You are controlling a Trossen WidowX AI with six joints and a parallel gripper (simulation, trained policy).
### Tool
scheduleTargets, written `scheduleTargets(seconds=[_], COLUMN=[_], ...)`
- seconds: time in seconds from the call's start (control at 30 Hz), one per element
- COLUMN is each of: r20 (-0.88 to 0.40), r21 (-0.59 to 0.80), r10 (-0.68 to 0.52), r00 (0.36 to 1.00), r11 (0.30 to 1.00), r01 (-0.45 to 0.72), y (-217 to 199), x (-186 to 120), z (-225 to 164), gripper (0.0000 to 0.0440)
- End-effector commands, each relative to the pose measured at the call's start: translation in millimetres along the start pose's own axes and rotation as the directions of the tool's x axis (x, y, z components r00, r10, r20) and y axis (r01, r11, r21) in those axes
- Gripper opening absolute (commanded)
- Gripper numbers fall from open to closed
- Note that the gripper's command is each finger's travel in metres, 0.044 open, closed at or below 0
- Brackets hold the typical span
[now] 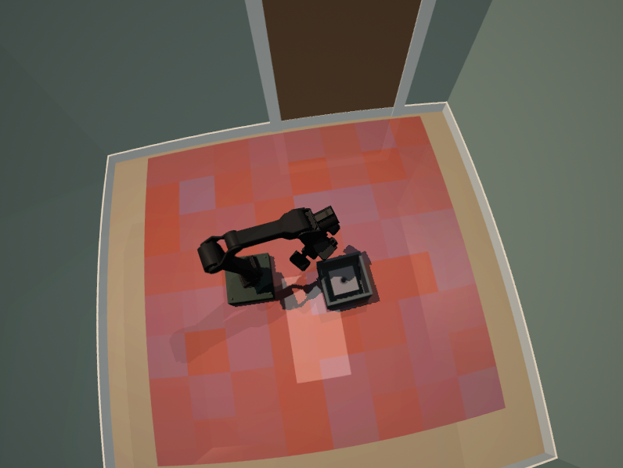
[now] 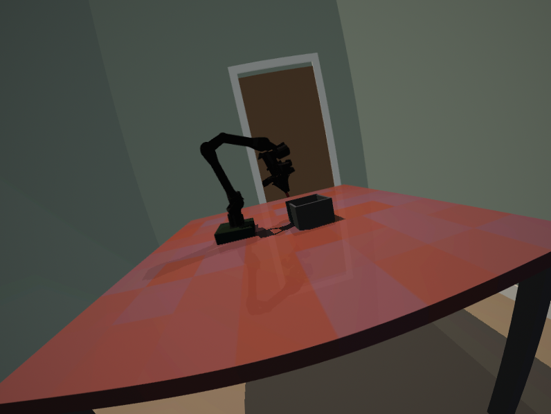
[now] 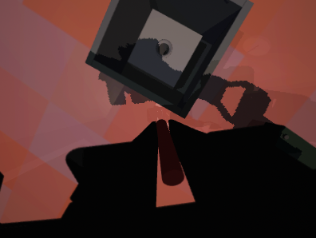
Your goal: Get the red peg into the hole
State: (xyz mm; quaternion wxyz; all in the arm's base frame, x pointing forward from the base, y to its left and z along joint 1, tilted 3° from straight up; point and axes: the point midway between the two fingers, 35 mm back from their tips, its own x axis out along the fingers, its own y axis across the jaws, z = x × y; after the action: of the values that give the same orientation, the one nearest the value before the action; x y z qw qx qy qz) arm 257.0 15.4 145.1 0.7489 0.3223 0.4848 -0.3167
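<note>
The red peg (image 3: 171,161) (image 2: 287,194) is held between the fingertips of my gripper (image 3: 162,124) (image 2: 285,190), which is shut on it. In the exterior view the peg's end sticks out below the fingertips, above the table, just left of the box's top edge. The hand hides the peg in the top view. The dark open box (image 1: 348,302) (image 2: 313,216) (image 3: 101,29) stands upright on the table. The pale plate (image 1: 336,286) (image 3: 179,36) lies at its bottom, with the round hole (image 1: 343,279) (image 3: 163,48) showing empty. The box walls hide the plate in the exterior view.
The arm's base (image 1: 236,294) (image 2: 236,237) stands left of the box on the red patchwork table top (image 1: 302,428) (image 2: 178,356). The box's near walls rise between the gripper and the hole. Shadows of the arm fall over part of the plate.
</note>
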Motion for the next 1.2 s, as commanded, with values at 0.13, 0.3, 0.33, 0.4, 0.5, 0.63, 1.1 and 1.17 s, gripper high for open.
scheduleTargets(seconds=[0.13, 0.3, 0.33, 0.4, 0.5, 0.63, 1.1, 1.17], r20=[0.031, 0.046, 0.048, 0.052, 0.055, 0.056, 0.007, -0.004], r21=[0.042, 0.074, 0.081, 0.093, 0.112, 0.133, 0.168, 0.166], r10=[-0.017, -0.024, -0.025, -0.027, -0.03, -0.035, -0.06, -0.068], r00=[0.999, 0.999, 0.999, 0.998, 0.998, 0.998, 0.998, 0.998], r11=[0.999, 0.997, 0.997, 0.995, 0.993, 0.991, 0.984, 0.984], r01=[0.016, 0.02, 0.021, 0.022, 0.023, 0.027, 0.058, 0.067], y=[-2, -5, -5, -6, -7, -9, -15, -16], x=[8, 16, 18, 21, 27, 35, 69, 75], z=[30, 47, 50, 57, 66, 77, 95, 95], gripper=[0.0, 0.0, 0.0, 0.0, 0.0, 0.0002, 0.0007, 0.0005])
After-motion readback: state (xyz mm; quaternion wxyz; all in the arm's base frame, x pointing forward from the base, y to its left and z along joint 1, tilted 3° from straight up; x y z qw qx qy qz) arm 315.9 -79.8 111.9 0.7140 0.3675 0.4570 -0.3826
